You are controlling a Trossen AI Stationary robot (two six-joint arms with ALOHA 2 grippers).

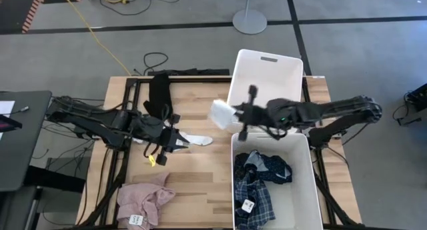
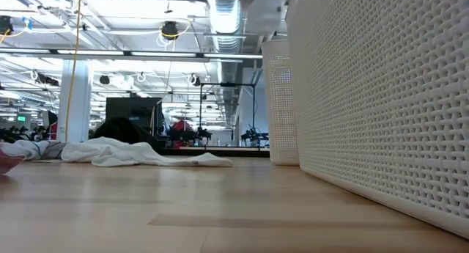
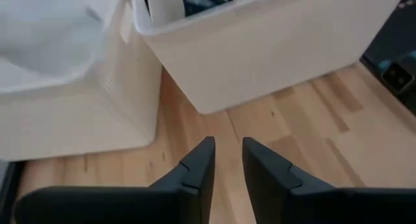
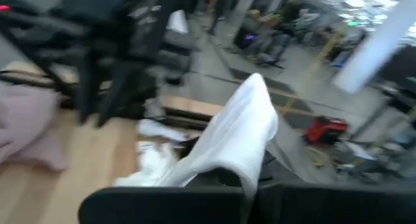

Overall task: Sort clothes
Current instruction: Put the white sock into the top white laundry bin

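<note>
My right gripper [image 1: 235,117] is shut on a white sock [image 1: 221,114], held above the table beside the near left corner of the far white bin [image 1: 265,62]. My left gripper [image 1: 179,141] is open and empty, high over the table's middle left, next to another white sock [image 1: 195,139] that lies flat on the wood and also shows in the low view [image 2: 139,153]. A black piece [image 1: 159,93] lies at the far left. A pink piece [image 1: 143,200] lies at the near left. The blue plaid shirt [image 1: 255,193] and the navy dotted piece [image 1: 270,167] lie in the near bin [image 1: 303,190]. My right gripper holds the white sock [image 4: 244,136], which drapes over the fingers and hides the place of contact. The gripper comes in about level from the table's right. The sock is lifted clear of the table, bunched and slack.
Two white perforated bins stand at the right, one far and one near; their walls fill the right of the low view [image 2: 381,114]. A small yellow tag [image 1: 152,161] is attached to my left gripper. Bare wood lies between the pink piece and the near bin.
</note>
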